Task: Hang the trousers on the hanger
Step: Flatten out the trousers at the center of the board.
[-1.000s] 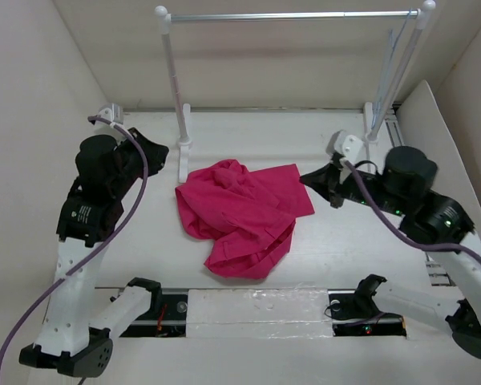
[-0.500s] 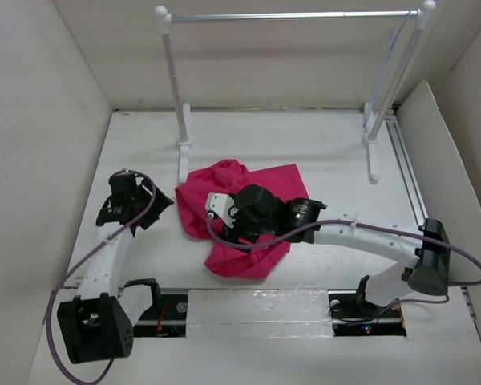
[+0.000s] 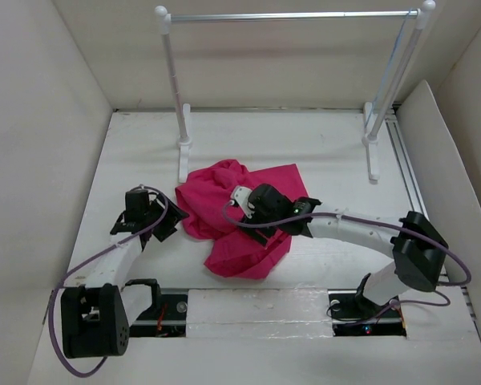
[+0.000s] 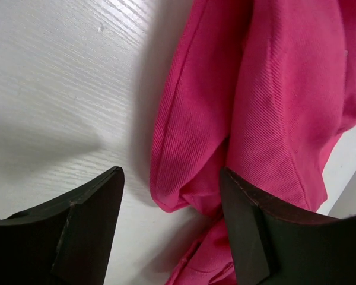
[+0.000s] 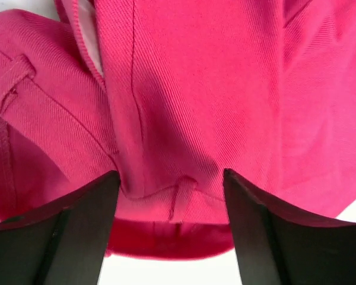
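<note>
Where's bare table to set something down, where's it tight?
Free: the table strip behind the trousers, between the rack feet; the far-left corner beside its left post; the patch between the right foot and the right arm. Crowded: the middle, where left gripper and right gripper sit open at the trousers, and the near edge by the arm bases.

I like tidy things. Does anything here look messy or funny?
Yes. The pink trousers lie crumpled in a heap in the middle of the table, folded over themselves instead of spread flat. Nothing looks spilled or broken.
</note>
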`<action>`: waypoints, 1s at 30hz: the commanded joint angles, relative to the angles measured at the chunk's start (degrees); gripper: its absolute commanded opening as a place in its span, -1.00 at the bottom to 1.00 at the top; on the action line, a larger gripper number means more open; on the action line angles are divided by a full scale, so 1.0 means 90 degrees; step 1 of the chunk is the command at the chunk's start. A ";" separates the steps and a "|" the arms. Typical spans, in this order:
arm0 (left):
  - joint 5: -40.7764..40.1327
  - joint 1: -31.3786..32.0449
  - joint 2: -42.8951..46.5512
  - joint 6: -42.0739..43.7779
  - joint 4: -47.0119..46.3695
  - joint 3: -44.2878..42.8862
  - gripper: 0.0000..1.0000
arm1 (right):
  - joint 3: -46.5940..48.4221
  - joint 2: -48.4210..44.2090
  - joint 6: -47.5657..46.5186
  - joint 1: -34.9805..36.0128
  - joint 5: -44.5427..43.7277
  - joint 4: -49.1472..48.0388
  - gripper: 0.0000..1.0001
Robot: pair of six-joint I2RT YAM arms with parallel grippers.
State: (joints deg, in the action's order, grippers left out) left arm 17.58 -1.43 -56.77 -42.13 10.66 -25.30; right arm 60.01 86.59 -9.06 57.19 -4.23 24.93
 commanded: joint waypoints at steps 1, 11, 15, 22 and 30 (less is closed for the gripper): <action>0.0253 0.0013 -0.0341 -0.0046 -0.0821 0.0135 0.21 | -0.0017 0.0261 0.0245 -0.0016 0.0401 -0.0670 0.46; -0.0166 0.0882 -0.2139 -0.0104 -0.1546 -0.0528 -1.00 | 0.0655 -0.1042 0.0275 0.0042 -0.0203 0.0089 -1.00; -0.0956 0.0668 -0.1244 0.0080 -0.0444 -0.1454 -1.00 | 0.1904 -0.2068 0.0108 0.0042 -0.0847 0.1378 -1.00; -0.3776 0.0472 0.0390 0.0647 0.1645 -0.5208 -1.00 | 0.5807 -0.2386 -0.0272 0.0042 -0.1230 0.4259 -1.00; -0.4708 0.0472 0.0312 0.1497 0.2360 -0.7851 -1.00 | 0.8746 -0.2071 -0.0215 0.0042 -0.1723 0.5200 -1.00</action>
State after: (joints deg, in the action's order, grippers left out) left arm -11.64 4.56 -52.27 -33.74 25.67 -93.12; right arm 139.74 70.19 -10.68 57.89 -10.52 64.66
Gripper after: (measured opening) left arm 0.028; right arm 0.022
